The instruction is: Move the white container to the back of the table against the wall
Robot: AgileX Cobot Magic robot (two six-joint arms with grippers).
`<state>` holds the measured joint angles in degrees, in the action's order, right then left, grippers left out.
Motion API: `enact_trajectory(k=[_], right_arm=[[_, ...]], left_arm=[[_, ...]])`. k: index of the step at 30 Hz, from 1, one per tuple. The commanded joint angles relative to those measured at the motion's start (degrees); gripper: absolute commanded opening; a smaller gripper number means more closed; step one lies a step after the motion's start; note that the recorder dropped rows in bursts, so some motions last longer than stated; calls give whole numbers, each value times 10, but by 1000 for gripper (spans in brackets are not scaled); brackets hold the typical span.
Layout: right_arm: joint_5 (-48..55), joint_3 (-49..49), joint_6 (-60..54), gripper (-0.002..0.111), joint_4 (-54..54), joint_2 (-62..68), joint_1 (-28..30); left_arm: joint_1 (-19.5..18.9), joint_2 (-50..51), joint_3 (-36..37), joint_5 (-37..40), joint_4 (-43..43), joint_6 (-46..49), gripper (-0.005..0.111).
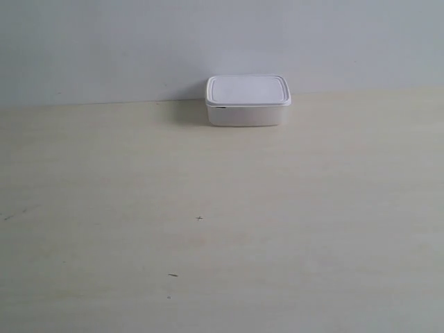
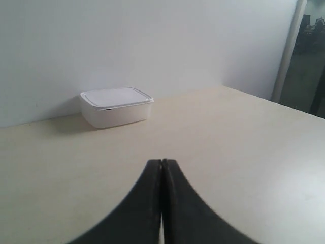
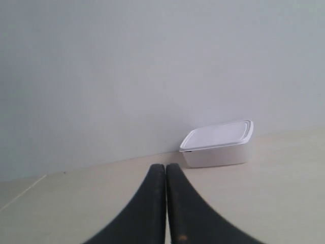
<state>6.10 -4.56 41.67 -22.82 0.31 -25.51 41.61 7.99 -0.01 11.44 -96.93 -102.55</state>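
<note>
White container [image 1: 248,104] is sitting at the far edge of the table [image 1: 222,229], right up by the wall [image 1: 139,41], a little right of centre in the exterior view. Lid [image 1: 248,90] is lying flat and closed on top, its rim overhanging the box sides slightly. Box is resting upright, one long side facing the near edge. Back side is looking very close to the wall, but no view is showing whether it is actually touching. Soft shadow [image 1: 191,114] is falling on the table just left of the box. Table is showing faint grain and a couple of tiny dark specks [image 1: 200,218] in its near half, well apart from the container.

Left gripper [image 2: 161,163] is pointing across the table toward the wall, well apart from the container. Its two black fingers [image 2: 144,203] are pressing together along their inner edges, tips meeting, clenched on nothing. Container is showing beyond the fingertips in the left wrist view, lid on, with open table between them. Pale upright post [image 2: 287,51] is standing past the table's side edge in that view, with a dark space behind it.

Right gripper [image 3: 166,168] is also pointing toward the wall, well apart from the container. Its jaws are clenched too, both fingers touching tip to tip, gripping nothing. Container is showing beyond the tips at the foot of the wall in the right wrist view.
</note>
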Motion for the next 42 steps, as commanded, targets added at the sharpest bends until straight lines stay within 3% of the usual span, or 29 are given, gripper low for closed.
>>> enact_trajectory(k=[1, 34, 42], right_arm=[[14, 2, -17, 0, -17, -3, 2], [24, 2, -9, 0, 18, -3, 2], [24, 2, -9, 0, 18, -3, 63]], left_arm=[[3, -2, 0, -7, -1, 5, 0], [6, -10, 0, -10, -1, 5, 0], [-56, -80, 0, -16, -1, 5, 0]])
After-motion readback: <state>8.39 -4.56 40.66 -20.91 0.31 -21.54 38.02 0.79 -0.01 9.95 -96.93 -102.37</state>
